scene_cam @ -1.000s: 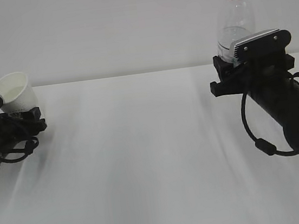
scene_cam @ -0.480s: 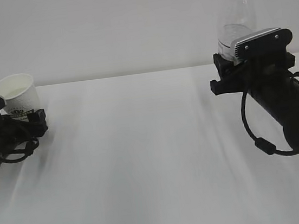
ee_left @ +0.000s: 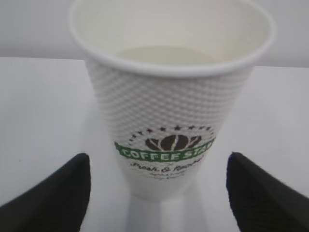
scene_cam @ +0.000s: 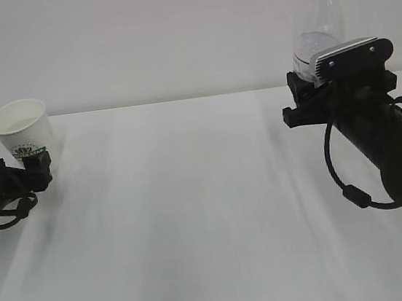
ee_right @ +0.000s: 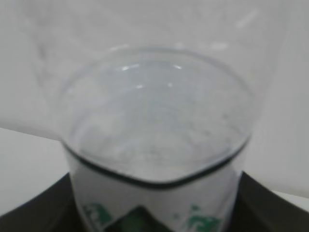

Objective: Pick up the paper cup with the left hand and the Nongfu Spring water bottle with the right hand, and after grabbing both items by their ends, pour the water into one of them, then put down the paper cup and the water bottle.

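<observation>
The white paper cup [scene_cam: 22, 130] with a green logo stands upright on the table at the far left. In the left wrist view the paper cup [ee_left: 169, 101] sits between my black fingers [ee_left: 58, 193], with a clear gap on each side. My left gripper [scene_cam: 40, 169] is open just in front of it and touches nothing. The clear Nongfu Spring water bottle [scene_cam: 316, 26] with a red neck ring stands upright at the right. My right gripper [scene_cam: 310, 99] is shut on its lower part, and its base is hidden. Water [ee_right: 154, 125] shows inside the bottle [ee_right: 159, 193].
The white table [scene_cam: 194, 210] stretches between the two arms. A plain pale wall [scene_cam: 157, 31] runs behind the table's far edge. The right arm's black cable [scene_cam: 349, 191] loops beside its body.
The cup went from tilted in my left gripper to upright on the table. The left jaws opened and the arm drew back to the left. The right arm with the bottle stayed put.
</observation>
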Robot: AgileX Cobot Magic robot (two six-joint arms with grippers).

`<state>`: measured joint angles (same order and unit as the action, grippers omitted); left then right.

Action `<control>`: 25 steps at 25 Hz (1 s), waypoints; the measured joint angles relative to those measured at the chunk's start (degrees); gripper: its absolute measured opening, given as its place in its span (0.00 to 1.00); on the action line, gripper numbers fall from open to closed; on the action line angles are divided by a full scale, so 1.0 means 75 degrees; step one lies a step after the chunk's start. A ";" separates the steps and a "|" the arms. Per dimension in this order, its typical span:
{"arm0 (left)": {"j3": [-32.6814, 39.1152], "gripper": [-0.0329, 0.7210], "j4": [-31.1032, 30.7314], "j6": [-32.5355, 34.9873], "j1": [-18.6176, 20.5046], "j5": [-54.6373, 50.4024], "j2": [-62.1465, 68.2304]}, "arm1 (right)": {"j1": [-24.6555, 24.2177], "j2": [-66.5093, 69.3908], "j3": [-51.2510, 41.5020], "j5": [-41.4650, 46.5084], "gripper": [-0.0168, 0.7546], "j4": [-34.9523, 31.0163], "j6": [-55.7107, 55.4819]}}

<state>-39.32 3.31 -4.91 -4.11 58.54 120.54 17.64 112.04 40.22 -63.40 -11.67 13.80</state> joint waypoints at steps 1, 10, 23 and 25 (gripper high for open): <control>0.0113 0.91 0.0000 0.0000 0.0000 0.0035 -0.0105 | 0.0000 0.0000 0.0000 0.0000 0.63 0.0000 0.0000; 0.1011 0.90 -0.0018 0.0000 0.0000 0.0037 -0.1368 | 0.0000 0.0013 0.0000 0.0000 0.63 0.0000 0.0000; 0.1771 0.86 -0.0597 -0.0005 0.0000 0.0001 -0.2216 | 0.0000 0.0013 0.0000 0.0000 0.63 -0.0064 -0.0342; 0.1792 0.85 -0.0689 -0.0048 0.0000 0.0001 -0.2216 | 0.0000 0.0013 0.0000 0.0000 0.63 -0.0242 -0.0497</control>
<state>-25.88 -1.85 -5.27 -4.11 58.54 103.92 17.64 112.14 40.22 -63.40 -13.48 10.07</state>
